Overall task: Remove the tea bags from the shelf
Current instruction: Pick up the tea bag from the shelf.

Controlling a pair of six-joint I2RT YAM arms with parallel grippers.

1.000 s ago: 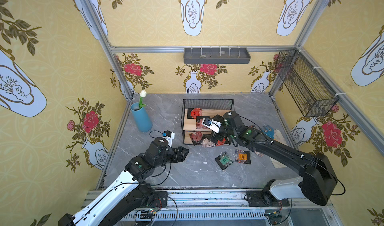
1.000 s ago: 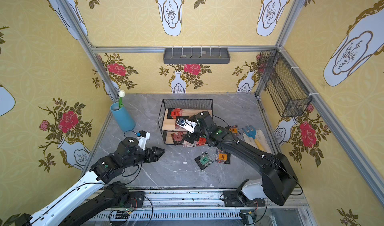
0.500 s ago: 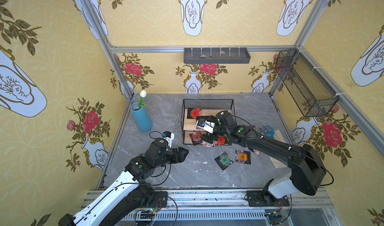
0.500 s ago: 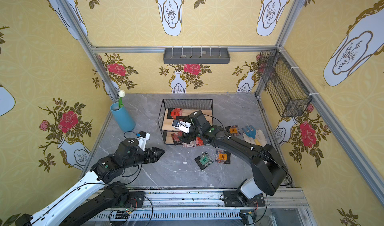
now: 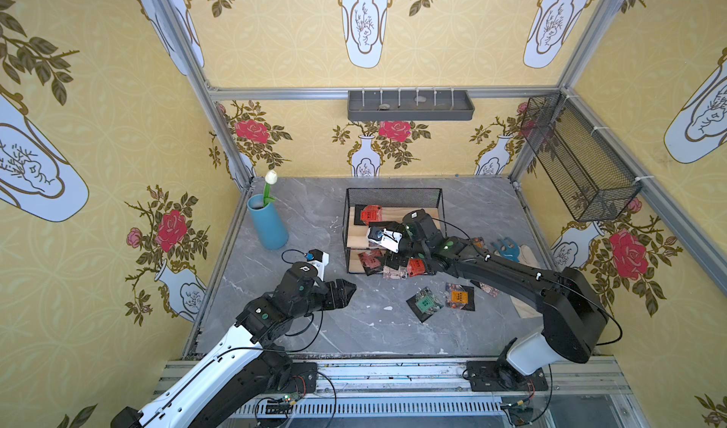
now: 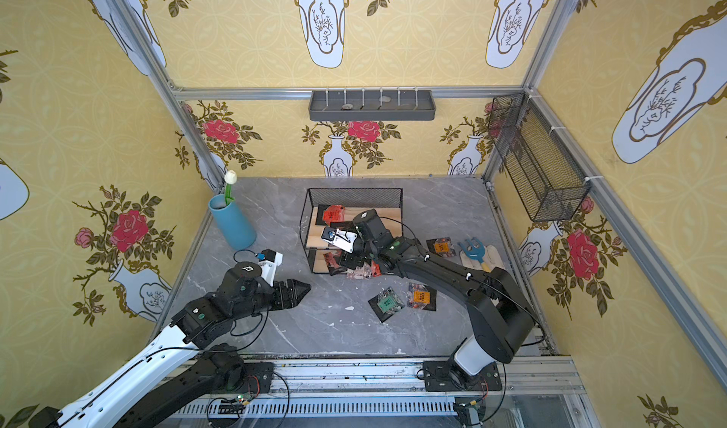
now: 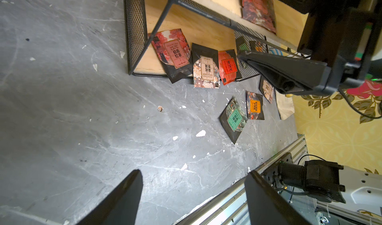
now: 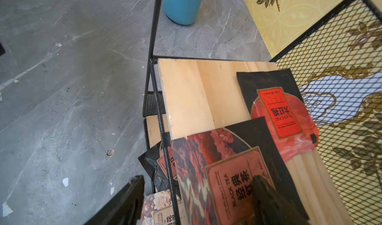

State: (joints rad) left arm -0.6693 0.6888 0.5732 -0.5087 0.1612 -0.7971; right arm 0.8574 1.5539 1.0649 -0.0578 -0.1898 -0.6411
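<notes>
Two tea bags [image 8: 287,118] are left on the upper board of the shelf [image 5: 393,197], set near the desk's [image 5: 366,335] back edge; others overhang its lower board or are scattered on the desk. The right jaws are spread astride the black-tea sachet [image 8: 227,172], one finger [image 8: 268,199] laid on it, seemingly for an edge pinch. The left jaws are held spread and empty, clear of the work.

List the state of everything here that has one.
left gripper: open, empty, above the table
right gripper: open at the top board
shelf: upright, sachets on both boards
black tea sachet: flat on top board, at the right gripper
red sachet: flat on top board, untouched
lower-board sachets: three, overhanging the front edge
green sachet: flat on the table
orange sachet: flat on the table
vase: upright, tulip inside
</notes>
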